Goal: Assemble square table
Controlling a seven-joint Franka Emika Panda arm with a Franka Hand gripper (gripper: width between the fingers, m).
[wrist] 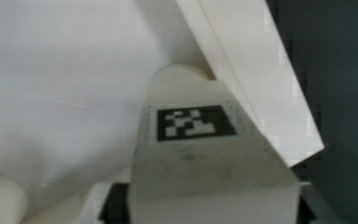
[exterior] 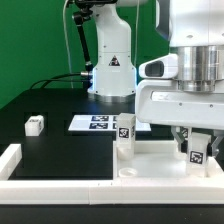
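White tagged leg (exterior: 197, 152) stands upright between the end effector (exterior: 196, 146) fingers, on the tabletop (exterior: 150, 160) at the exterior view's right; the fingers clamp it.

No words or numbers can be read anywhere. Black-and-white square tags stand on the marker board (exterior: 100, 123), on the upright leg (exterior: 125, 132) on the tabletop (exterior: 150, 160), on the leg (exterior: 196, 152) under the claw (exterior: 197, 140), and on the small leg (exterior: 35, 125) on the desk (exterior: 60, 145). A triangular warning sign sits on the arm's base (exterior: 112, 68).
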